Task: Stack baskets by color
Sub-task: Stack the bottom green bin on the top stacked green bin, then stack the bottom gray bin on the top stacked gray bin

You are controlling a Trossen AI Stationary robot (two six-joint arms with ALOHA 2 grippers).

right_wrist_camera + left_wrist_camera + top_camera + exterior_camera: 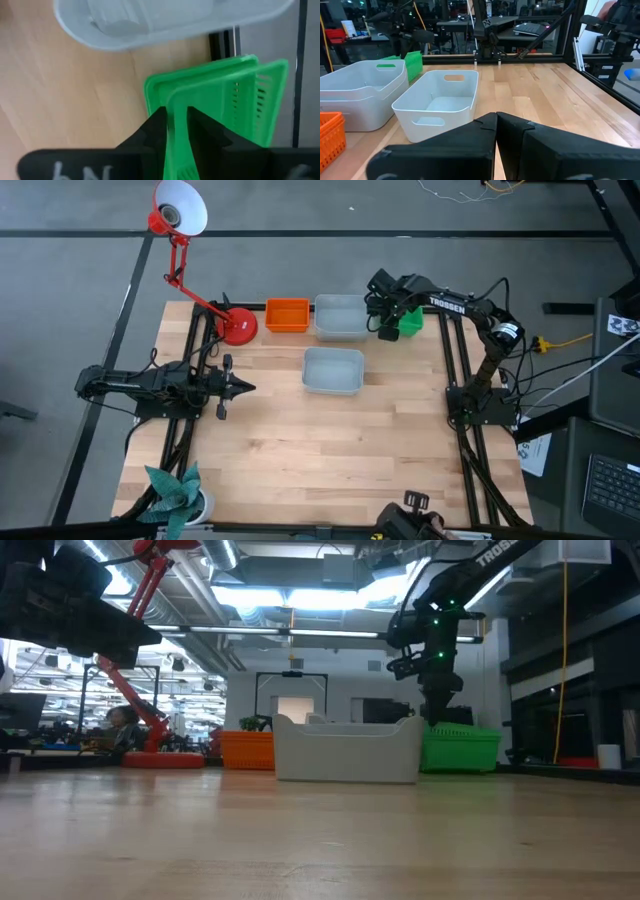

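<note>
Between right end effector (176, 125) fingers: green basket (220, 95)

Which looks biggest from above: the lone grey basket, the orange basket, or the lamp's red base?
1. Lone grey basket, clearly the largest.
2. Orange basket.
3. Red lamp base, a little smaller than the orange basket, though those two are close.
</note>
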